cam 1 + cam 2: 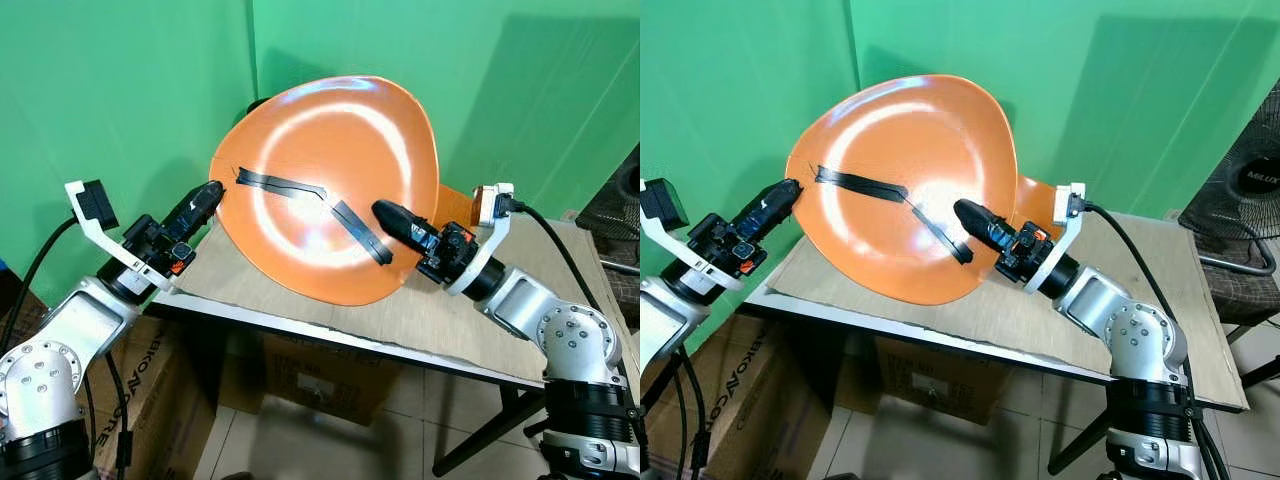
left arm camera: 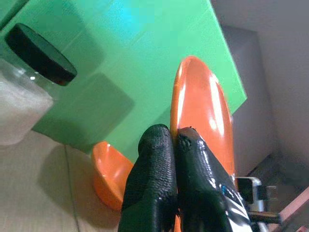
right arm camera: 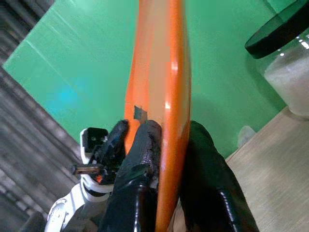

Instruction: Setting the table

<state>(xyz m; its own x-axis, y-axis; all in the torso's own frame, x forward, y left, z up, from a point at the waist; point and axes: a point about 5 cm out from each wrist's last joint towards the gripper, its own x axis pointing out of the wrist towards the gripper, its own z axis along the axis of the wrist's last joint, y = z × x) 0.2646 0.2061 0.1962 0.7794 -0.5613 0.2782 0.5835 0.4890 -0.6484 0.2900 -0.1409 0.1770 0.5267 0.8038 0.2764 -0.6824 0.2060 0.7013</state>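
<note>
obstacle: large glossy orange plastic plate (image 1: 330, 180) tilted upright above surface centre | behind: black-lidded glass jar (image 2: 26, 92), small orange bowl (image 2: 110, 171) | free: bare tan surface (image 1: 1120, 300) at right

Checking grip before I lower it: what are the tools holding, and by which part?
Both hold the orange plate, tilted up on edge above the table: left tool pinches its left rim, right tool clamps the right rim.

We see a glossy orange plate (image 1: 330, 180) with black tape strips (image 1: 300, 192), black gripper fingers (image 2: 159, 188), silver arms (image 1: 560, 330), green backdrop (image 1: 120, 90), beige tabletop (image 1: 1120, 300), black-lidded clear jar (image 2: 29, 82) with white contents, and a smaller orange bowl (image 2: 108, 171).
</note>
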